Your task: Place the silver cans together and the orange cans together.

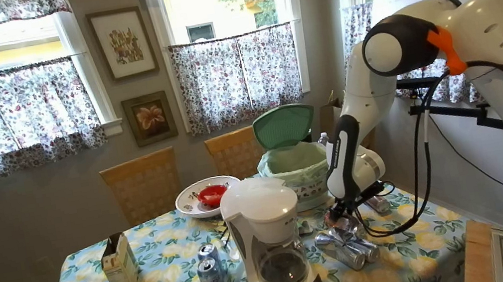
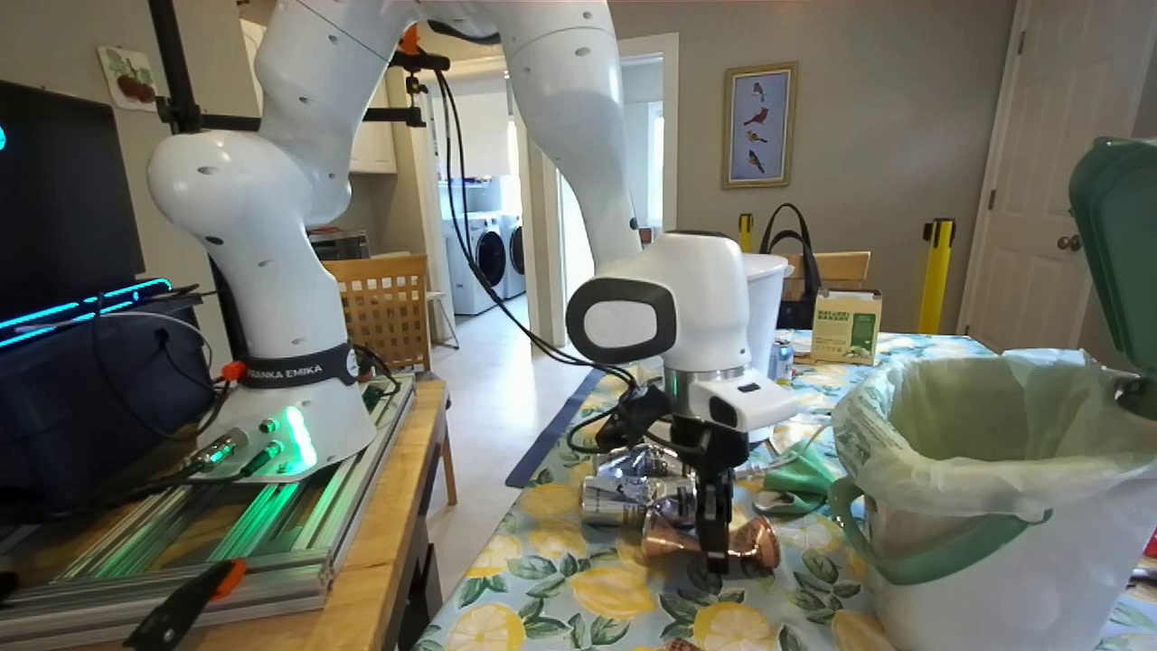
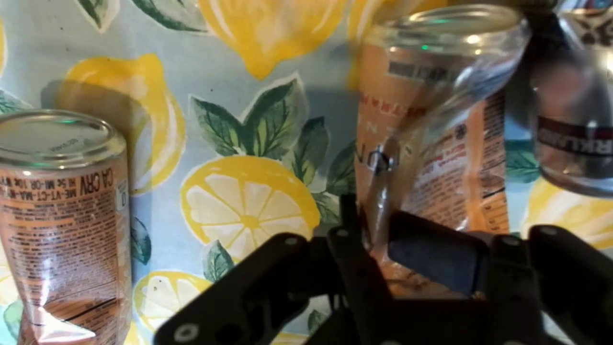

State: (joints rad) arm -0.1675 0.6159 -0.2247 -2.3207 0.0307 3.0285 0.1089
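Silver cans (image 2: 633, 502): crumpled, they lie clustered on the lemon-print tablecloth (image 2: 601, 592), just beside the gripper (image 2: 714, 553) in both exterior views.
Second orange can (image 3: 62, 230): rests at the left of the wrist view, apart from the gripper.
Bin (image 2: 994, 579): lined and with its green lid (image 2: 1121, 253) raised, it stands near the cans.
Coffee maker (image 1: 261, 205): upright, it stands between the silver cans and two upright blue cans (image 1: 209, 273) in an exterior view.
White dish (image 1: 187, 200): holding something red, it sits farther back.
Arm (image 2: 578, 136): arches high from its base (image 2: 289, 407) and bends down over the tablecloth, gripper pointing downward.
Gripped orange can (image 2: 757, 542): lies on its side, crushed waist pinched in the narrow gap between the fingers (image 3: 433, 254).
Hard to make out: fingers cover part of the gripped can; the gripper hides some silver cans, their count unclear; a copper-colored edge (image 2: 680, 646) is cut off at the bottom of an exterior view.
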